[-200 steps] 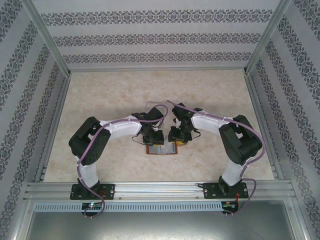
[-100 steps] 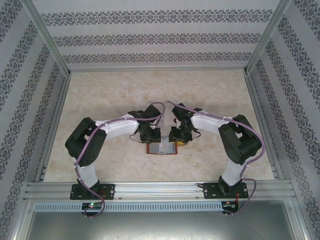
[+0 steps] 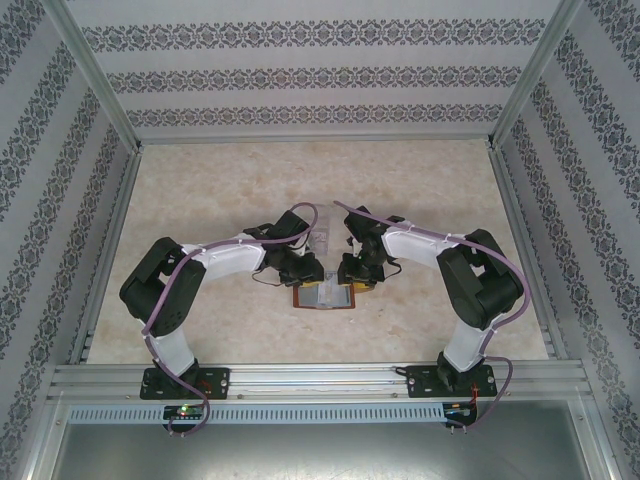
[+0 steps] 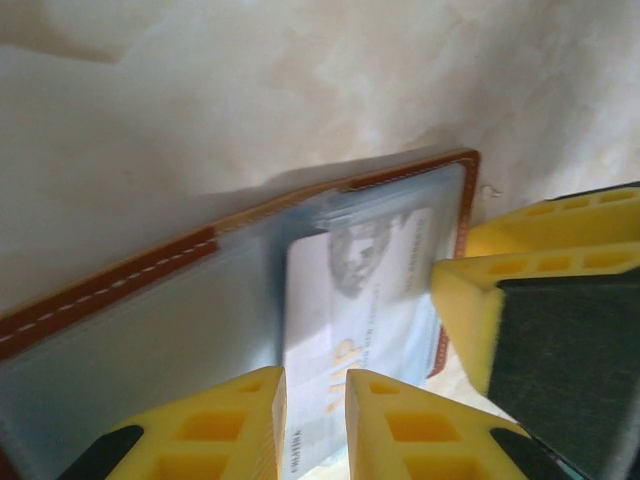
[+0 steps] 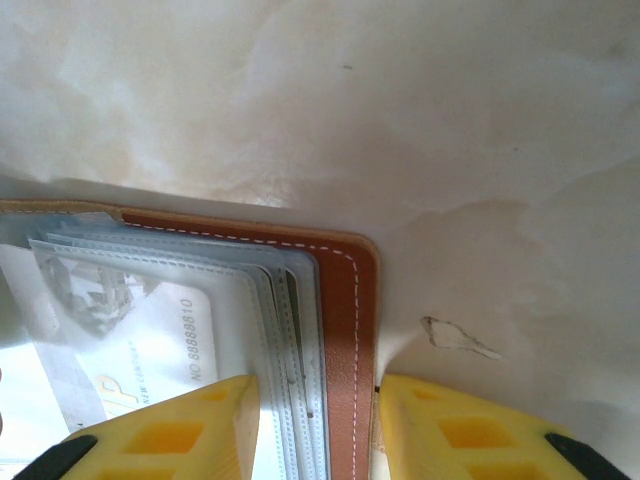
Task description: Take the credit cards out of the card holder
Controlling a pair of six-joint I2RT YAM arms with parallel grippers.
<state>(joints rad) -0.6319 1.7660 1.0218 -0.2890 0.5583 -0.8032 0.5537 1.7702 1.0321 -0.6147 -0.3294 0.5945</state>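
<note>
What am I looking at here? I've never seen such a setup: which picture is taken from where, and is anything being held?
These are two robot arms bolted at the near edge of a table. The overhead view looks down from behind them, with the left arm on the left and the right arm on the right. The two close-ups come from cameras on the wrists, so the yellow blocks at the bottom are each arm's own fingers. On the table lies an open brown card holder with clear sleeves, and a pale credit card sits in one. The left fingers stand nearly together over that card; I cannot tell whether they grip it. The right fingers stand apart, astride the holder's brown edge.
</note>
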